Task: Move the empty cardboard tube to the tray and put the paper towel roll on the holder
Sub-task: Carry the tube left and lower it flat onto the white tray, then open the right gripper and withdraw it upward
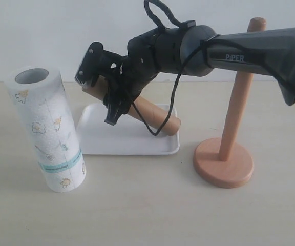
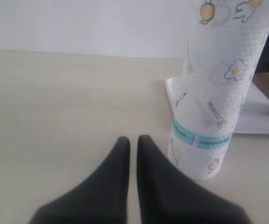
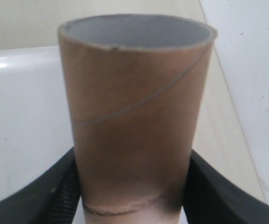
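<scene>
The brown cardboard tube (image 1: 155,114) slants over the white tray (image 1: 132,146), its low end down by the tray's right rim. My right gripper (image 1: 102,88) reaches across from the right and is shut on the tube's raised left end. In the right wrist view the tube (image 3: 134,93) fills the frame between the black fingers (image 3: 62,189), above the tray (image 3: 22,116). The paper towel roll (image 1: 47,128) stands upright left of the tray. The wooden holder (image 1: 224,164) stands bare at the right. My left gripper (image 2: 133,141) is shut on nothing, held above the table short of the roll (image 2: 218,84).
The right arm (image 1: 239,51) passes in front of the holder's pole (image 1: 242,77). A pale wall lies behind the table. Bare tabletop (image 1: 147,205) stretches along the front.
</scene>
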Action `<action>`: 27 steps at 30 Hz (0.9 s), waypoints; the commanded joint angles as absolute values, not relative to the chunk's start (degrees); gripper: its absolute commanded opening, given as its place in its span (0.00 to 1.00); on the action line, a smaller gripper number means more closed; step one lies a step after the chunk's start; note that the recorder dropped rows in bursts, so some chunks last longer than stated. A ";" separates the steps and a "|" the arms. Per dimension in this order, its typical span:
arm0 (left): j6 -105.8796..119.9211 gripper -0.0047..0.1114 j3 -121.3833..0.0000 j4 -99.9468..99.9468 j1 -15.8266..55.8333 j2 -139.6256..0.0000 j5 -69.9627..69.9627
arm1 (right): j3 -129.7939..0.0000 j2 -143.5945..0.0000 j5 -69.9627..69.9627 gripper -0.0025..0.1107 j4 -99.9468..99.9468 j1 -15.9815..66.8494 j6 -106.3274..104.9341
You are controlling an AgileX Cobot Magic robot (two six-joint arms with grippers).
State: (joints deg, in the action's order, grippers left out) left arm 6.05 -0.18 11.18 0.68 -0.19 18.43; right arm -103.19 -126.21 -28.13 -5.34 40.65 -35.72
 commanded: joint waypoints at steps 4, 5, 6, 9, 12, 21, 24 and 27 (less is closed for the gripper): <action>5.62 0.08 0.00 11.37 0.55 0.00 17.98 | -103.53 -125.95 -28.80 0.67 -5.31 40.45 -35.27; 5.62 0.08 0.00 11.37 0.55 0.00 17.98 | -103.53 -125.95 -28.80 0.69 -5.31 40.45 -35.27; 5.62 0.08 0.00 11.37 0.55 0.00 17.98 | -103.53 -125.95 -28.80 0.69 -5.31 40.45 -35.27; 5.62 0.08 0.00 11.37 0.55 0.00 17.98 | -103.53 -125.95 -28.58 0.68 -5.31 40.56 -34.77; 5.62 0.08 0.00 11.37 0.55 0.00 17.98 | -103.53 -125.83 -28.48 0.59 -5.31 40.56 -34.77; 5.62 0.08 0.00 11.37 0.55 0.00 17.98 | -103.53 -119.92 -31.99 0.12 -5.31 40.56 -30.94; 5.62 0.08 0.00 11.37 0.55 0.00 17.98 | -103.53 -117.65 -33.30 0.02 -5.05 40.56 -28.44; 5.62 0.08 0.00 11.37 0.55 0.00 17.98 | -103.53 -115.77 -33.59 0.02 -4.92 40.56 -27.00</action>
